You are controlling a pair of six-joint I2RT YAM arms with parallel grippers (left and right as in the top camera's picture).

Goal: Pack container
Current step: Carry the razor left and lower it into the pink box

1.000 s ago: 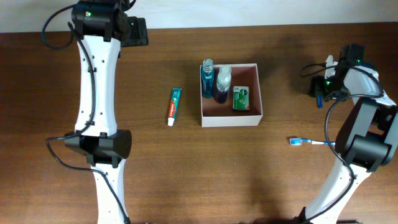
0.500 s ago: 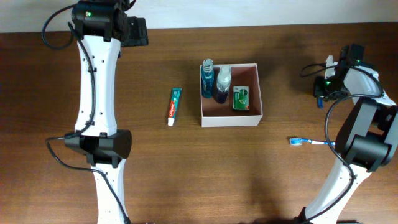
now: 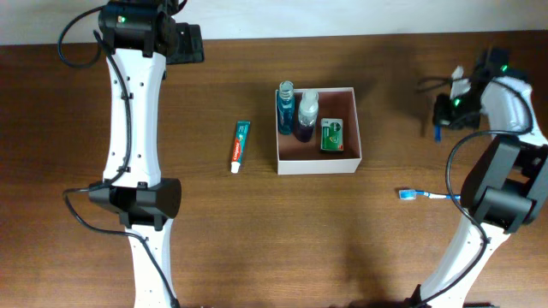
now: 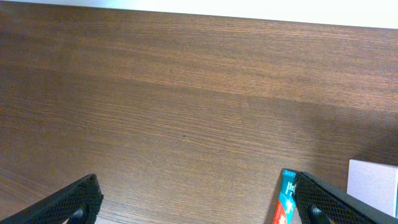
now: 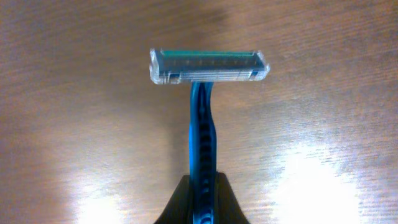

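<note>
right fingers [image 5: 177, 208] clench the blue razor [image 5: 203, 143]; left fingers [image 4: 68, 202] spread wide above the table [image 4: 186, 93].

No word can be read for certain. The toothpaste tube [image 3: 241, 146] on the desk carries white lettering along its red band, too small in the overhead view to spell out. In the left wrist view the teal end of the tube [image 4: 285, 198] shows a few white letters, cut off at the picture's edge. Inside the container [image 3: 318, 164], the green packet [image 3: 331, 135] bears a pale mark and lines of print, all illegible.
</note>
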